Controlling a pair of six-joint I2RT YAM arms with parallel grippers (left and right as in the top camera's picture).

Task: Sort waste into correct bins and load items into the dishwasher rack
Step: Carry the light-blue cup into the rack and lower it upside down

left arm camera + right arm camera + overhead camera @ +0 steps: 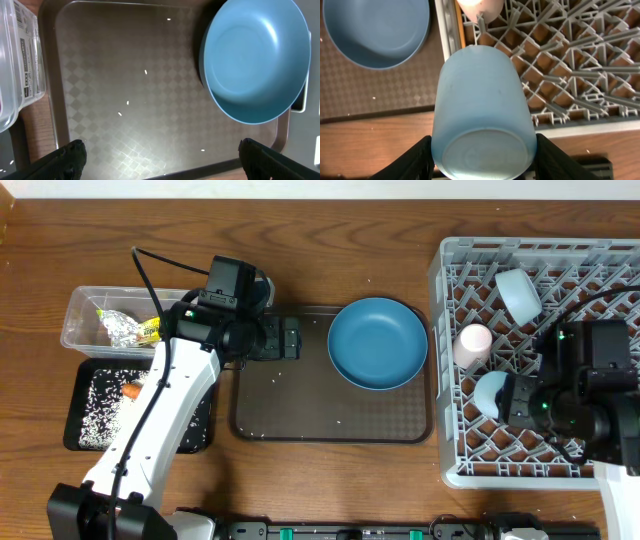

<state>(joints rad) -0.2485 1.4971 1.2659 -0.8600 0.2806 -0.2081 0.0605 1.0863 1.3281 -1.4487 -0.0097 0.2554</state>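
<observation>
Dark wooden tabletop (300,240) carried the whole layout, with the grey dishwasher rack (445,360) at the right and the two bins at the left. Between them sat a brown serving tray (300,410), and the blue plate (378,343) lay on its right end, not yet loaded.

The right gripper (505,398) was pinching the light blue cup (480,90) by its sides, base toward the wrist camera, over the rack's left side. That hold probably suited setting it mouth-first among the pegs, near the pink cup (472,345) and the white bowl (518,292) already in the rack.

The left gripper (160,155) hung over the tray's left part with its jaws spread wide and nothing between them. It pointed toward the plate, likely its next target.

Waste looked mostly sorted. The foil (125,328) lay in the clear tub (75,320), while rice grains (105,405) and the carrot (131,391) lay in the black tray (75,415). A few grains dotted the serving tray. Chopsticks and tissue could not be made out.
</observation>
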